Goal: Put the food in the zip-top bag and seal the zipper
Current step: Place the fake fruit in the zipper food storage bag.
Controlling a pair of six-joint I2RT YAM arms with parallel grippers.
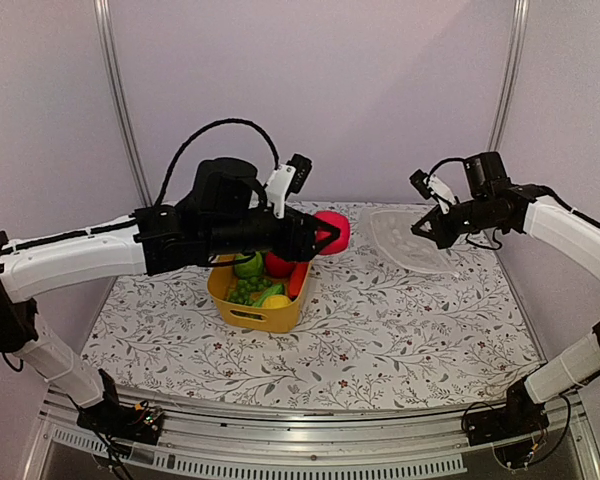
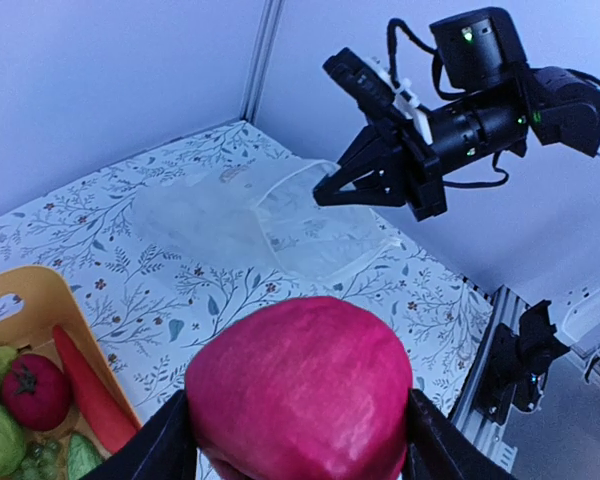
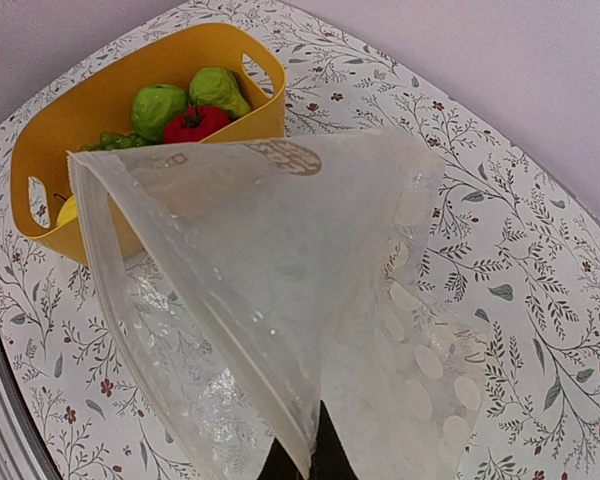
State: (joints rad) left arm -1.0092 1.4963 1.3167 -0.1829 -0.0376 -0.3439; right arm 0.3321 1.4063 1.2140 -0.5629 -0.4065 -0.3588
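The step in hand is loading the first piece. The left gripper (image 1: 318,238) is closed around a round red fruit (image 2: 298,385), one finger on each side. It holds the fruit in the air just past the yellow basket (image 1: 255,312), on the far right side of it. The rest of the food (image 1: 263,280), green, red, yellow and orange pieces, lies inside the basket.

The zip-top bag (image 3: 280,270) is well to the right of the basket. The right gripper (image 3: 302,462) is pinched narrow on one edge of it and holds that edge up, so the plastic tents above the table (image 1: 400,330) while its far part rests on the cloth. The edge facing the basket looks like the mouth, but the clear film makes it hard to tell how far it gapes. The zipper cannot be picked out with certainty.

The next move, as judged here, calls for carrying the fruit rightward from the basket to that raised edge. The fruit should go under the lifted layer and be let go only once inside. If the mouth proves too slack, the fruit may push the bag away instead of entering.
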